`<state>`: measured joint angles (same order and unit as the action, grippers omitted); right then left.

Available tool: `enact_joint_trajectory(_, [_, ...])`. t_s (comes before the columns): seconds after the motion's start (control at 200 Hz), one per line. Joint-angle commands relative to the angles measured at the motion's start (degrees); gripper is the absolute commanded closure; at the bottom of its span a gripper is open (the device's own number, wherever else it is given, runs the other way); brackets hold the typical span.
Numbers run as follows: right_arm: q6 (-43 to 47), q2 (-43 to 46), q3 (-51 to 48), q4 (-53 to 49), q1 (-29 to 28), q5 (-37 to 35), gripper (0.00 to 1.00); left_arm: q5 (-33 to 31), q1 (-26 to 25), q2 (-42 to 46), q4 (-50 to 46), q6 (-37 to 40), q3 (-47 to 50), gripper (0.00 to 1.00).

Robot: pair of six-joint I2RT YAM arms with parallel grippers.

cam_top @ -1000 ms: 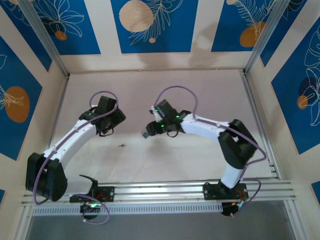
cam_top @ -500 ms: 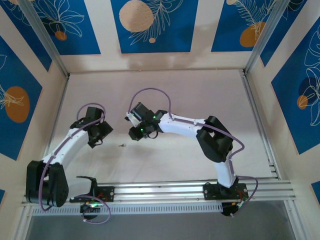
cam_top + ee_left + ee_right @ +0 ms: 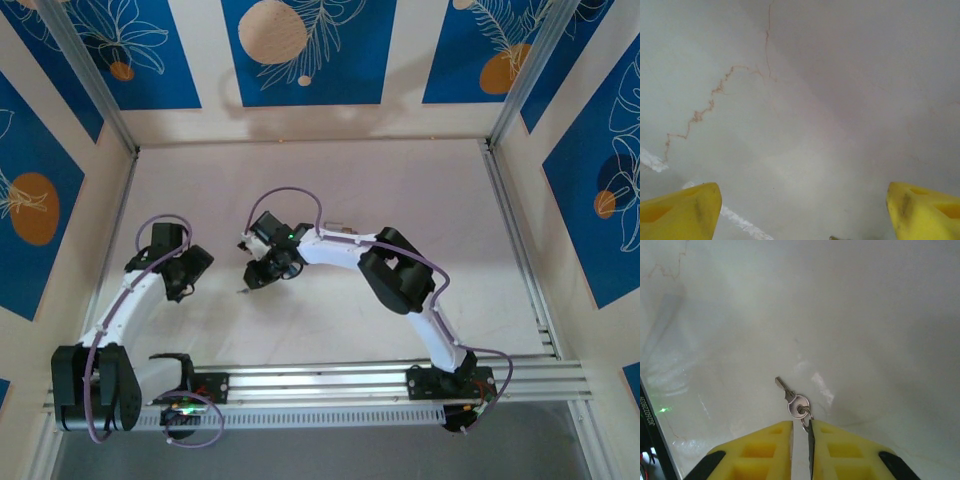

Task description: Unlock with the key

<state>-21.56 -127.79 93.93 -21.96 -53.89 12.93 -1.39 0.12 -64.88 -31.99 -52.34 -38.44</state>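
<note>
- Counting arms: two, the left arm (image 3: 130, 300) bent at the left side of the table (image 3: 400, 200), the right arm (image 3: 390, 275) reaching across toward the left.
- One key (image 3: 789, 393), small and silver, flat on the table with its blade pointing away from the right gripper (image 3: 801, 424).
- One ring (image 3: 805, 416) through the key's head, running into the slit between the two yellow fingers (image 3: 770, 442).
- Right gripper jaws nearly together, not yet closed on the key by that ring.
- From above the key is a tiny dark speck just at the right gripper's tip, left of table centre.
- Left gripper (image 3: 802, 210) spread wide over bare table, nothing between its two yellow fingertips (image 3: 685, 210); well apart from the key.
- One thin brown jagged crack line (image 3: 700, 112) on the table ahead of the left gripper.
- One metal rail (image 3: 320, 380) along the near edge carrying both bases.
- Blue leaf-pattern panels (image 3: 305, 50) on the walls around.
</note>
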Motion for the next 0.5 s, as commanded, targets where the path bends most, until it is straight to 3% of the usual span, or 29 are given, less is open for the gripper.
enact_joint_trajectory(0.0, [-1.8,-0.9,1.2,-0.1,-0.4,4.0,0.8,2.3,0.9,1.0,1.6,0.3,1.0,0.15])
enact_joint_trajectory(0.495, [-1.9,-2.3,0.9,-0.1,-0.7,2.4,0.78,6.2,1.8,2.4,5.2,-2.2,3.2,0.14])
